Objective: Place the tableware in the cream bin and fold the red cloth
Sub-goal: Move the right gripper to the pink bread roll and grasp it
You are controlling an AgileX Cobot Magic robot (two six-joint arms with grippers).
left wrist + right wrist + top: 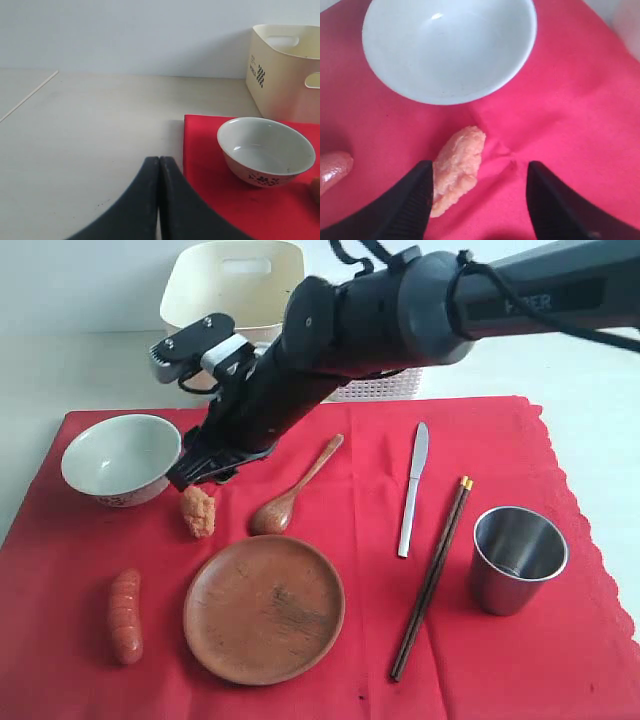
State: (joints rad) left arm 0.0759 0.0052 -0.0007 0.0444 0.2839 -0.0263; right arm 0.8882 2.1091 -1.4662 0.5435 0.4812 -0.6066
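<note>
Round brown wooden plate (264, 609) sits closest to the exterior camera, flat on the red cloth (560, 660), which lies spread open over the table and carries a scalloped edge on the far side from the plate to the view's right. Just left of the plate lies a sausage (125, 616). Beyond the plate, near its far rim, are a pale orange lump of food (198, 512) and the brown wooden spoon (290, 495), bowl end toward the plate. Right of the plate run the dark chopsticks with yellow tips (432, 578), then the steel cup (517, 558), upright; the silver knife (412, 490) lies beyond the chopsticks. The white bowl (121, 458) stands upright and empty beyond the plate to the left. Far behind the plate, off the cloth, stand the cream bin (235, 280) and a white lattice basket (375, 388).

The right gripper (200, 468) reaches across from the right and hangs low over the cloth between the plate and the bowl. Its jaws stand apart, grasping nothing; the lump lies on the cloth below them, with a small wrinkle in the cloth beside it. The left gripper (159, 167) hovers over bare table beyond the cloth's left edge, jaws pressed together on nothing.
</note>
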